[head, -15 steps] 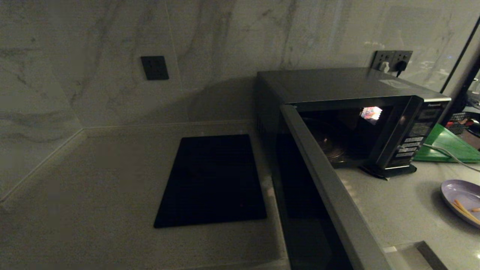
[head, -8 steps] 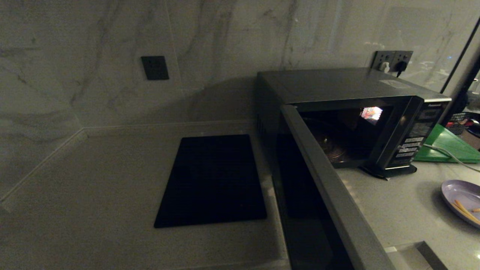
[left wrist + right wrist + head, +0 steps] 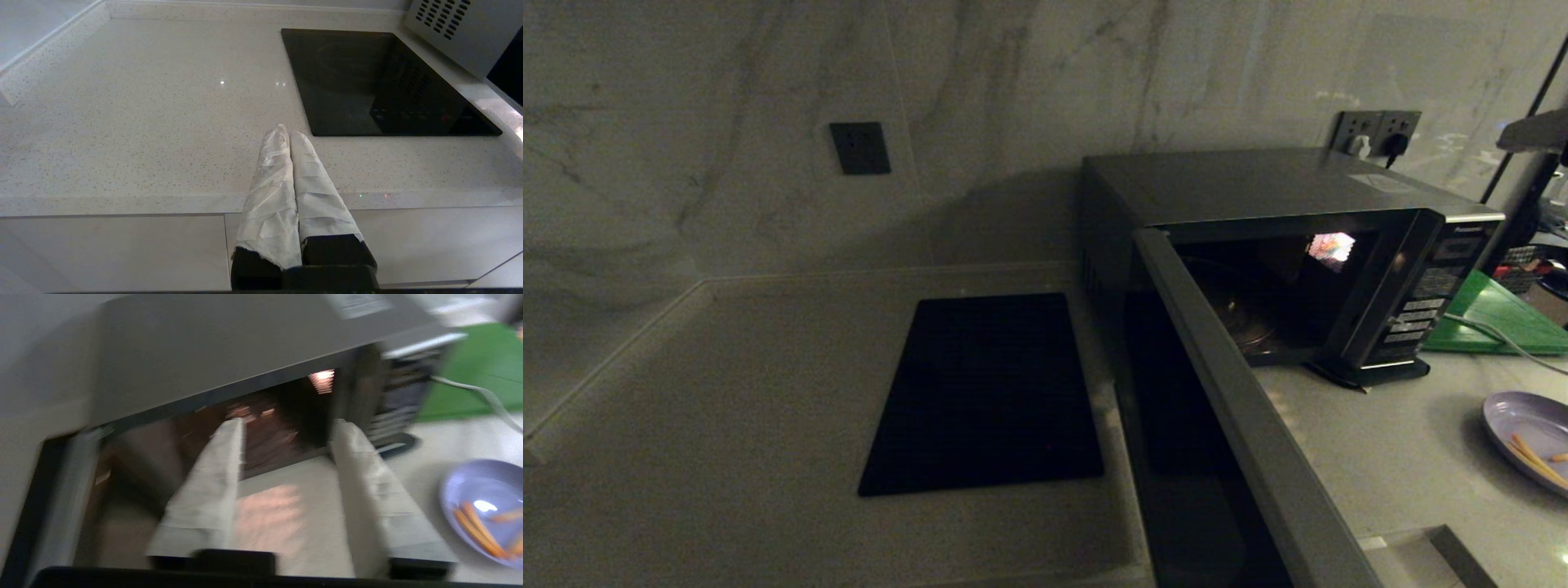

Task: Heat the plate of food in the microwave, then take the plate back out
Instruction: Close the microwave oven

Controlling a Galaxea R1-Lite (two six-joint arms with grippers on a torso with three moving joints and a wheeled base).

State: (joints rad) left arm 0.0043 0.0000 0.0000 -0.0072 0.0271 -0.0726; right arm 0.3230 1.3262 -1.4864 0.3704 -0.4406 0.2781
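The microwave (image 3: 1258,184) stands on the counter with its door (image 3: 1241,408) swung wide open and its cavity (image 3: 1258,302) lit and empty. The plate of food (image 3: 1531,437), pale lavender with a few orange sticks (image 3: 476,528), lies on the counter to the right of the microwave. My right gripper (image 3: 289,424) hangs above the counter in front of the cavity, open with nothing between its taped fingers (image 3: 212,486); the plate is off to its side. My left gripper (image 3: 286,132) is parked at the counter's front edge near the cooktop, shut and empty.
A flat black cooktop panel (image 3: 988,392) lies left of the microwave. A green board (image 3: 1499,314) with a grey cable (image 3: 1494,335) across it sits behind the plate. Marble walls close the back and left. A wall socket (image 3: 1376,131) is behind the microwave.
A pale part of my right arm has come into the head view at the upper right edge. The microwave, its door and the plate have not moved.
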